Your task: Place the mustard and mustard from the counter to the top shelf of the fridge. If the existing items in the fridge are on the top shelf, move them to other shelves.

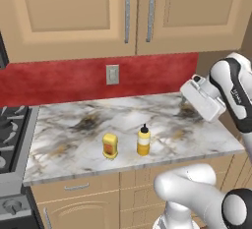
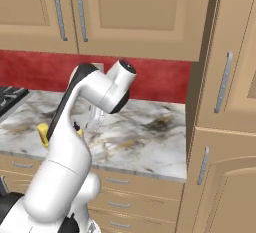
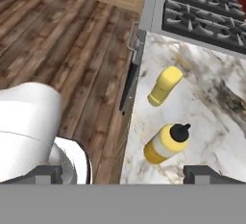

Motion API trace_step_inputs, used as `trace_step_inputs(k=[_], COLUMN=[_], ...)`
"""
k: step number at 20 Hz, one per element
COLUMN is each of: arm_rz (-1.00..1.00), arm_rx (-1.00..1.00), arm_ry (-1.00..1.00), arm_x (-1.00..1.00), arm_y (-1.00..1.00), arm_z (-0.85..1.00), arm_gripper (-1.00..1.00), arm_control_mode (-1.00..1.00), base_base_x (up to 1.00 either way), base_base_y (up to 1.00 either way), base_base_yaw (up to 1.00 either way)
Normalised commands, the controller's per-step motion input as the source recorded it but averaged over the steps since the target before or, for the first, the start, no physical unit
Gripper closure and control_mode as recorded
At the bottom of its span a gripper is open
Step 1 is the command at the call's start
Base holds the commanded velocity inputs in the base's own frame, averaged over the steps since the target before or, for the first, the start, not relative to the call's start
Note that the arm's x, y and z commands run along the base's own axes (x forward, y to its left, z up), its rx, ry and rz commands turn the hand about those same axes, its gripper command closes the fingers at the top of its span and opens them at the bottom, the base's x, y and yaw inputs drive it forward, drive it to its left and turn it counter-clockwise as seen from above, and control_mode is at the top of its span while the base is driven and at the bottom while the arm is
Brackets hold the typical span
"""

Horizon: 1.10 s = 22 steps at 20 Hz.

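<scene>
Two mustards stand near the front edge of the marbled counter [image 1: 162,110]: a squat yellow jar [image 1: 110,145] with an orange-red label, and to its right a taller amber bottle [image 1: 143,140] with a dark nozzle. In the hand view the jar [image 3: 165,85] and the bottle [image 3: 167,143] lie just ahead of my gripper [image 3: 125,174]. Its fingertips [image 3: 44,172] stand far apart and open, with nothing between them. My hand [image 1: 202,98] hovers above the counter, to the right of the bottle and higher. The arm hides most of the bottle in the right base view. The fridge and the existing items are out of view.
A black stove [image 1: 10,134] borders the counter on the left. Tan wall cabinets [image 1: 98,12] hang above a red backsplash with an outlet [image 1: 112,74]. A tall tan cabinet [image 2: 225,127] closes the counter's right end. Wooden floor [image 3: 57,50] lies below the counter's front edge.
</scene>
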Motion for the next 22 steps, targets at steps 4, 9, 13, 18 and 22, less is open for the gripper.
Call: trace_step_inputs(k=[4, 9, 13, 18, 22], arm_rz=[0.17, 0.09, 0.0, 0.0, 0.0], arm_rx=[0.0, 0.0, 0.05, 0.06, 0.03], arm_ry=[0.07, 0.05, 0.04, 0.07, 0.01], arm_x=[0.3, 0.31, 0.34, 0.61, 0.53], arm_y=[0.2, 0.39, 0.26, 0.09, 0.04], arm_z=[-0.41, -0.49, -0.56, -0.45, -0.34], arm_gripper=[-1.0, -1.0, -1.0, -1.0, -1.0], arm_control_mode=[-1.0, -1.0, -1.0, -1.0, -1.0], base_base_x=[0.0, 0.0, 0.0, 0.0, 0.0], base_base_y=[0.0, 0.0, 0.0, 0.0, 0.0], base_base_yaw=[0.0, 0.0, 0.0, 0.0, 0.0])
